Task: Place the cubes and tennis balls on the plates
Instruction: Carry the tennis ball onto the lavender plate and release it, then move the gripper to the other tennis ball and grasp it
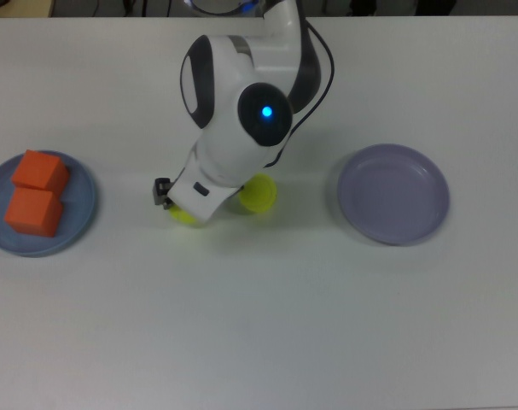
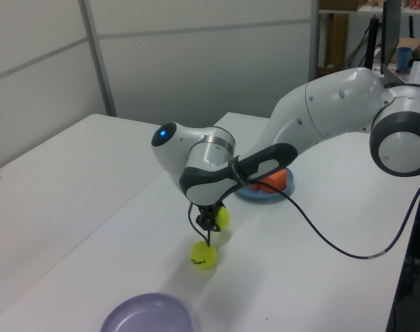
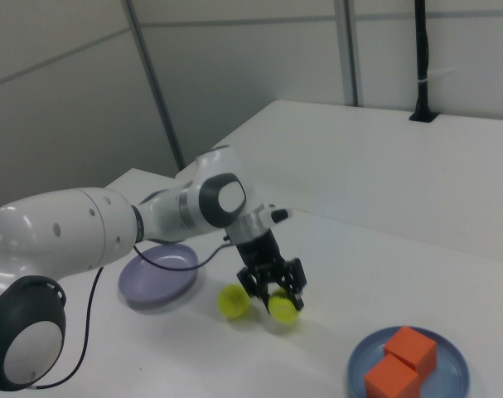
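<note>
Your arm has 1 tennis ball in its grip above the tabletop (image 1: 267, 325); 2 cubes are plated.

Largest first: the arm reaches across the tabletop, wrist bent down. The lavender plate (image 1: 393, 194) lies bare, probably the balls' target. The blue plate (image 1: 81, 205) carries both orange cubes (image 1: 38, 192), so that half looks done. The tool (image 3: 273, 292) pinches one tennis ball (image 3: 283, 308), seemingly just clear of the surface. The other ball (image 3: 232, 301), lettered, rests just beside it, so lift straight to avoid knocking it.

White table (image 1: 259, 325), grey wall panels (image 2: 196, 62), black pole (image 3: 422, 58)
</note>
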Robot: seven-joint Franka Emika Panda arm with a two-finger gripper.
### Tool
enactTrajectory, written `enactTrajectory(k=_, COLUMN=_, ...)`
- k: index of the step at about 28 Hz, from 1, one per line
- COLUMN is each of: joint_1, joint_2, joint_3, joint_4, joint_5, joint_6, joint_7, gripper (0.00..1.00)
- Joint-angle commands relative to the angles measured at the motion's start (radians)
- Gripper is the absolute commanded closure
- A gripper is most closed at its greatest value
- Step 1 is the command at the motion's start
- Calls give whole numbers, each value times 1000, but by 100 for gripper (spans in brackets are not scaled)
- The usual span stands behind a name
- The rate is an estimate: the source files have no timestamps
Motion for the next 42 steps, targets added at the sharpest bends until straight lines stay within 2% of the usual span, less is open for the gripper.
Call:
enactTrajectory(k=1, joint_1=15, joint_2=-16, joint_3=81, joint_4=61, joint_5=-3, joint_6=3, joint_7=29, gripper=100)
enactTrajectory(k=2, joint_1=18, joint_2=-23, joint_3=111, joint_4=61, joint_5=-6, joint_6=3, joint_7=37, gripper=100)
enactTrajectory(k=7, joint_1=24, joint_2=-33, joint_3=206, joint_4=61, joint_5=-9, joint_6=2, joint_7=73, gripper=100)
enactTrajectory(k=8, joint_1=38, joint_2=-33, joint_3=235, joint_4=61, joint_5=-11, joint_6=0, joint_7=96, gripper=100)
enactTrajectory(k=11, joint_1=72, joint_2=-33, joint_3=251, joint_4=59, joint_5=-9, joint_6=-1, joint_7=119, gripper=100)
enactTrajectory(k=14, joint_1=144, joint_2=-27, joint_3=251, joint_4=53, joint_5=-17, joint_6=-1, joint_7=150, gripper=100)
enactTrajectory(k=18, joint_1=195, joint_2=-10, joint_3=251, joint_4=38, joint_5=-39, joint_6=0, joint_7=208, gripper=97)
enactTrajectory(k=20, joint_1=216, joint_2=-4, joint_3=253, joint_4=35, joint_5=-49, joint_6=0, joint_7=253, gripper=82)
enactTrajectory(k=21, joint_1=219, joint_2=-4, joint_3=251, joint_4=29, joint_5=-49, joint_6=0, joint_7=261, gripper=64)
enactTrajectory(k=23, joint_1=219, joint_2=-4, joint_3=253, joint_4=24, joint_5=-46, joint_6=0, joint_7=271, gripper=11)
enactTrajectory(k=24, joint_1=219, joint_2=-5, joint_3=253, joint_4=24, joint_5=-45, joint_6=0, joint_7=280, gripper=0)
enactTrajectory(k=27, joint_1=219, joint_2=-10, joint_3=253, joint_4=33, joint_5=-32, joint_6=0, joint_7=284, gripper=0)
enactTrajectory(k=35, joint_1=204, joint_2=-39, joint_3=246, joint_4=55, joint_5=-36, joint_6=-4, joint_7=288, gripper=0)
enactTrajectory(k=38, joint_1=177, joint_2=-60, joint_3=242, joint_4=55, joint_5=-32, joint_6=-12, joint_7=282, gripper=0)
enactTrajectory(k=42, joint_1=107, joint_2=-62, joint_3=234, joint_4=44, joint_5=-46, joint_6=-44, joint_7=273, gripper=0)
